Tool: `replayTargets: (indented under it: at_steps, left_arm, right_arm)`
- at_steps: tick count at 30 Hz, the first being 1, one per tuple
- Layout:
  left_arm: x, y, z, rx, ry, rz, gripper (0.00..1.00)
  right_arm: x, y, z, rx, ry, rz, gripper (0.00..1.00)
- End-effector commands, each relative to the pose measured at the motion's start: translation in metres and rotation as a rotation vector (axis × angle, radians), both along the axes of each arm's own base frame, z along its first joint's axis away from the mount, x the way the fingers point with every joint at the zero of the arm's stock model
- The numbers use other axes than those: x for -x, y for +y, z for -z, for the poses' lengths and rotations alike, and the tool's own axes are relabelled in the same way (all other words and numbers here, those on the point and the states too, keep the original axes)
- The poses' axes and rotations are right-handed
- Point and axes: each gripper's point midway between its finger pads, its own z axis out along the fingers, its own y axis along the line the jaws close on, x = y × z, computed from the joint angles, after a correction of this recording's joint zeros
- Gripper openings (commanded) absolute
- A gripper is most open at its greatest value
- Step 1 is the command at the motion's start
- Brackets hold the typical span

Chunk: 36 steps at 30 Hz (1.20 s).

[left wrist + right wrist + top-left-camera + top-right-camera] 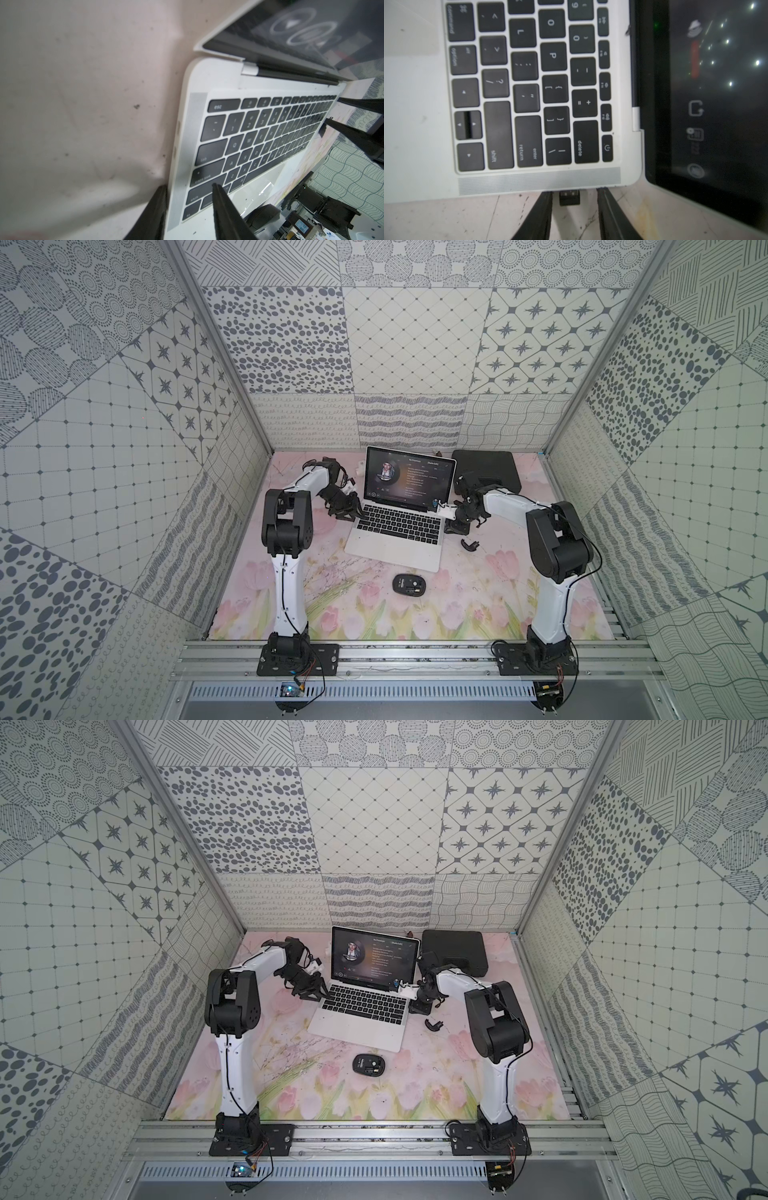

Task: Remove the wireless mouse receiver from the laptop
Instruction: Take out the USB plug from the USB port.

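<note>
A: Right gripper: how do we label it?
B: Open, we note; jaws flank the wireless mouse receiver, plugged into the right edge of the laptop. Left gripper: open, straddling its left edge.

I work in a robotics lab test cell, not a home or an office. Around the laptop stand walls of printed pattern panels, held in bare aluminium posts. The bench under the laptop wears a tulip-print sheet. In front of the laptop, my left arm and right arm are bolted by black plates to an aluminium rail. Past the rail lie a bare circuit board and a slotted cable duct.
</note>
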Motion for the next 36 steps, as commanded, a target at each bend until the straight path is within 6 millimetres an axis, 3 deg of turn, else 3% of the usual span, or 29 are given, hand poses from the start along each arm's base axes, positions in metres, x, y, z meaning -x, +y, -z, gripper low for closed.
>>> replayTargets:
  at_steps: [1,14,18,36]
  left_arm:
    - [0.014,0.015,0.027,-0.124,0.067,0.022,0.41]
    - [0.013,0.016,0.029,-0.129,0.068,0.022,0.41]
    - [0.014,0.016,0.029,-0.130,0.070,0.023,0.41]
    - [0.016,0.020,0.030,-0.147,0.079,0.029,0.40]
  right_arm:
    - [0.000,-0.009,0.023,0.066,0.030,0.015,0.42]
    - [-0.001,-0.014,0.023,0.074,0.033,0.025,0.45]
    - [0.010,-0.005,0.018,0.022,0.118,-0.005,0.44]
    - [0.014,-0.006,0.022,0.047,0.139,-0.015,0.17]
